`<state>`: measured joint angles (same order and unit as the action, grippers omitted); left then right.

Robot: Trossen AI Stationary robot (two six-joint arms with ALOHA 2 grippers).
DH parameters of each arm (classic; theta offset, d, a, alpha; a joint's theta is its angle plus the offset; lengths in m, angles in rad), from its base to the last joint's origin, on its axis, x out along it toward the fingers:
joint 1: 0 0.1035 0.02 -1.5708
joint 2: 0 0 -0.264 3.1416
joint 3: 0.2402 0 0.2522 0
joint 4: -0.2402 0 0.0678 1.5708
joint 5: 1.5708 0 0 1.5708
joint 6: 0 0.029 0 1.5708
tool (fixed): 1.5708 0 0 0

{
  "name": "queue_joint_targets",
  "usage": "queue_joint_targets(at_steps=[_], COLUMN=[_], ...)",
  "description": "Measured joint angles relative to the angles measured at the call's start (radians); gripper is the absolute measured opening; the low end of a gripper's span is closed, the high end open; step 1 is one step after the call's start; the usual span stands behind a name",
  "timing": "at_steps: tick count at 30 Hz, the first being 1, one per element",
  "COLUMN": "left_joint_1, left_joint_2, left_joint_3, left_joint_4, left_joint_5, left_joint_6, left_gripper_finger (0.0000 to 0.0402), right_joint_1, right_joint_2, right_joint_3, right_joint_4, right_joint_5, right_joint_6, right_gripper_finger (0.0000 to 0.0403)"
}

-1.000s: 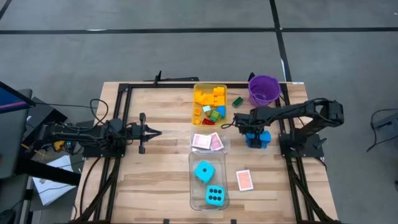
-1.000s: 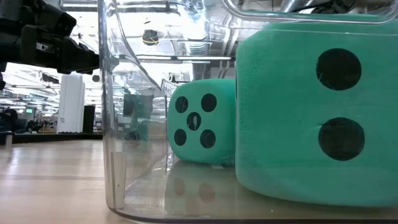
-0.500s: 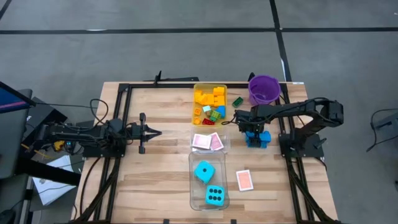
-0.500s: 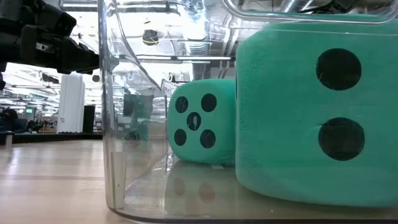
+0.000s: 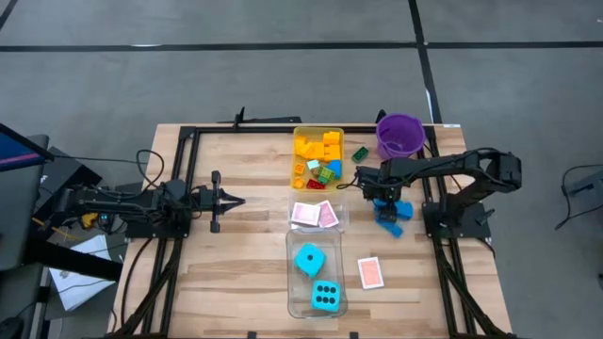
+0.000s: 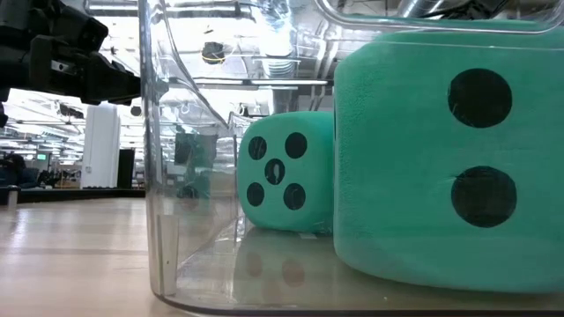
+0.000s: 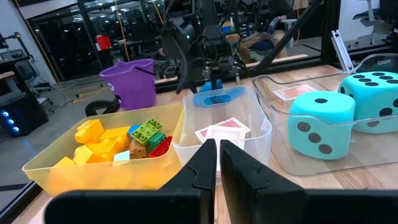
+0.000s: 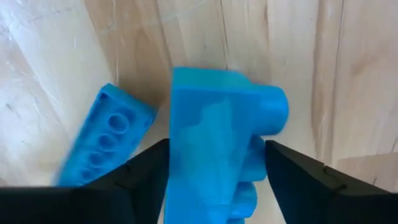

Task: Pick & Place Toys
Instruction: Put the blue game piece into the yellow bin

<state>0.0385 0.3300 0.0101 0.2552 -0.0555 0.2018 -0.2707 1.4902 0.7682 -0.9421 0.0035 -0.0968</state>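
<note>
My right gripper (image 5: 383, 195) points down over a blue brick (image 8: 217, 143) at the table's right, its fingers closed against the brick. A second, flat blue brick (image 8: 102, 140) lies tipped beside it, toward the near edge (image 5: 389, 227). My left gripper (image 5: 236, 200) waits shut and level at the table's left (image 7: 217, 163). Several bricks fill the yellow tray (image 5: 300, 165). A green brick (image 5: 360, 153) lies on the wood beside that tray. Two cyan dice (image 5: 309, 259) (image 5: 326, 296) sit in a clear tray, and pink-backed cards (image 5: 315, 215) lie in another. My right gripper pinches the blue brick's two opposite sides (image 8: 177, 162) between its two fingers (image 8: 146, 171). It comes from above, pointing down. Whether the brick's underside is still on the table I cannot tell.
A purple bucket (image 5: 399, 135) stands at the far right, just beyond my right arm. One pink-backed card (image 5: 370, 272) lies on the wood near the dice tray's wall (image 5: 290, 282). Black frame rails (image 5: 184, 179) run along both sides of the table.
My right gripper has narrowed its fingers around the blue brick. The flat blue brick that stood with it has tipped off toward the near edge and now lies apart on the table.
</note>
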Motion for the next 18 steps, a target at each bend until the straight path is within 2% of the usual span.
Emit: queue_joint_targets(at_steps=[4, 12, 18], left_joint_1=[0.0, 0.0, 0.0], left_joint_2=[0.0, 0.0, 0.0], left_joint_3=[0.0, 0.0, 0.0], left_joint_4=[0.0, 0.0, 0.0], left_joint_5=[0.0, 0.0, 0.0], left_joint_6=[0.0, 0.0, 0.0], left_gripper_finger=[0.0017, 0.0017, 0.0017], right_joint_1=[0.0, 0.0, 0.0], right_joint_2=[-0.006, -0.07, -0.151], right_joint_3=[-0.003, 0.002, 0.0], right_joint_4=[-0.015, -0.032, -0.031], right_joint_5=[-0.001, 0.011, 0.02], right_joint_6=[0.015, 0.062, 0.113], right_gripper_finger=[0.0218, 0.0133, 0.0113])
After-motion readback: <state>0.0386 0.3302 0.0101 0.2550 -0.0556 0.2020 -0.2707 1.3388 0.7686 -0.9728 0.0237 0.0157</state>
